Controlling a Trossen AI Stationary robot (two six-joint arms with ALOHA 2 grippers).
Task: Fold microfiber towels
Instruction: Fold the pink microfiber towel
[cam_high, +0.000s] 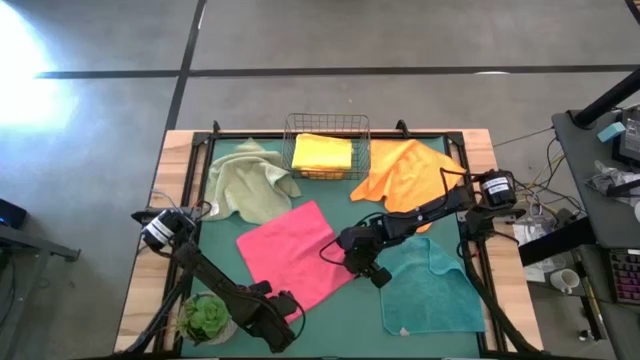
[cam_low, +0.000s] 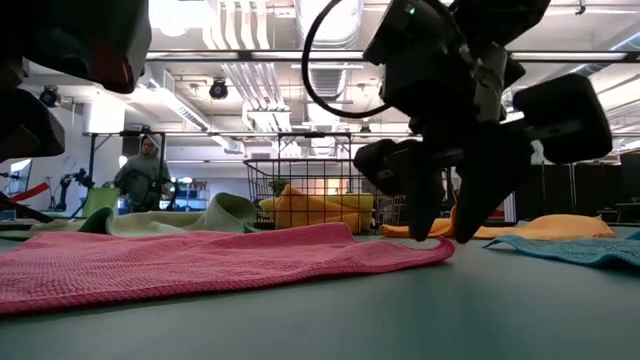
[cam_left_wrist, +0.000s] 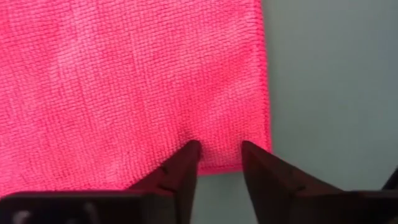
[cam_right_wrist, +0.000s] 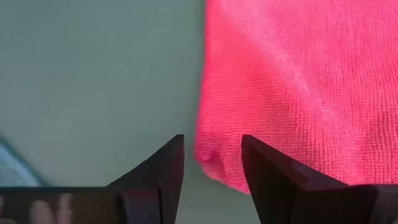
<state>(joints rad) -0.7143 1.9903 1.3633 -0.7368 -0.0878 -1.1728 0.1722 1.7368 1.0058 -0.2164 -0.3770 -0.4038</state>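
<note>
Bare green mat (cam_high: 350, 320) lies open at lower centre of the overhead frame, between the pink towel (cam_high: 290, 252) and the teal towel (cam_high: 430, 290). The wire basket (cam_high: 327, 135) blocks top centre; a small plant (cam_high: 205, 318) stands at lower left beside the left arm (cam_high: 225, 295).

No text, label or number can be read in these views. The towels and the wire basket carry no readable marks.
</note>
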